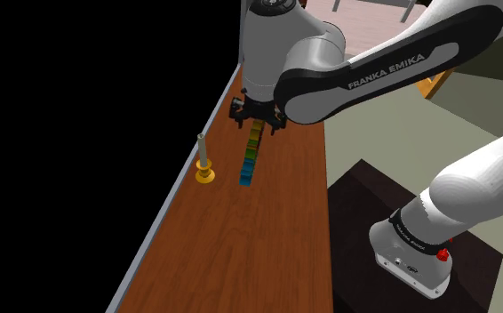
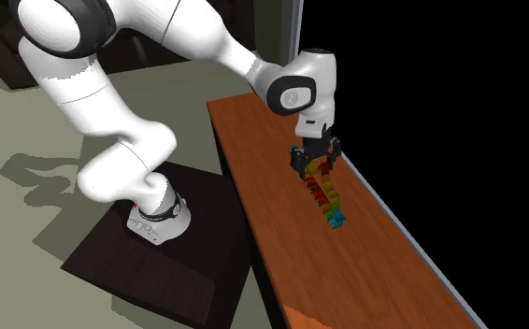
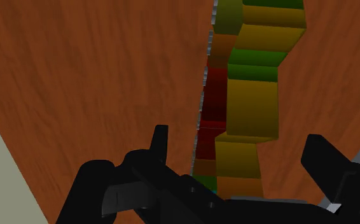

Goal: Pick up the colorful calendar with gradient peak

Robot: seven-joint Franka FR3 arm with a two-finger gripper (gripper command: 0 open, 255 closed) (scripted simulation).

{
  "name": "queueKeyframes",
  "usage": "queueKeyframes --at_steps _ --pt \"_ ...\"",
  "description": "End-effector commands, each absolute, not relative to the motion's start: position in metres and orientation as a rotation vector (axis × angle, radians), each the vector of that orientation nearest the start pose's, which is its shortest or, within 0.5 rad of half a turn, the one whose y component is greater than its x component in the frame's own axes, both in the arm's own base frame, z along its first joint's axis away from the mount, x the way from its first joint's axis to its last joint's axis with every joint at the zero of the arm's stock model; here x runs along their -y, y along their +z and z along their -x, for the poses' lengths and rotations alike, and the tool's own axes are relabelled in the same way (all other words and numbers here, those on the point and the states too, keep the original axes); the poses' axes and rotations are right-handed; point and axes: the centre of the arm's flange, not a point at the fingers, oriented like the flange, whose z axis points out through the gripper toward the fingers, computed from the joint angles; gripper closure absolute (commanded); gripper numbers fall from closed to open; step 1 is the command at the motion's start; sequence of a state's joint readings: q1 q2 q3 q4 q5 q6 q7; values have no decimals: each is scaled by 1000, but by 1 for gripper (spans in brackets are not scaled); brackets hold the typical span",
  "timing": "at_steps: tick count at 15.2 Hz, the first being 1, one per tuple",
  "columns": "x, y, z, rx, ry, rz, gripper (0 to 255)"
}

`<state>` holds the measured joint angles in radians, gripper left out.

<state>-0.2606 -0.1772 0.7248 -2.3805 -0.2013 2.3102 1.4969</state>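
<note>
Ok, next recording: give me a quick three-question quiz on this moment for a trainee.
1. True or false: the gripper is shut on the calendar.
2. What stands on the table beside the calendar? A) a candlestick with a yellow foot; B) a blue mug; C) a white plate.
3. Fill in: in the wrist view, the calendar lies ____ the two fingers.

Key: 1 false, the fingers stand apart on either side of the calendar without touching it; 2 A; 3 between.
</note>
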Motion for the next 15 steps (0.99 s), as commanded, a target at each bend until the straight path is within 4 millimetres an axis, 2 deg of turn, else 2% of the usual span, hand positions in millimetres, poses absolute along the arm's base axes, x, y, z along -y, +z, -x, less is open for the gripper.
queueKeyframes --at_steps 1,2,11,15 --pt "-216 377 -435 -1407 -413 2896 0" --pt "-215 377 -436 -1407 -413 2896 255" --pt "-216 377 -435 -1408 -413 2896 255" --pt "-216 398 -435 -1408 -413 2896 255"
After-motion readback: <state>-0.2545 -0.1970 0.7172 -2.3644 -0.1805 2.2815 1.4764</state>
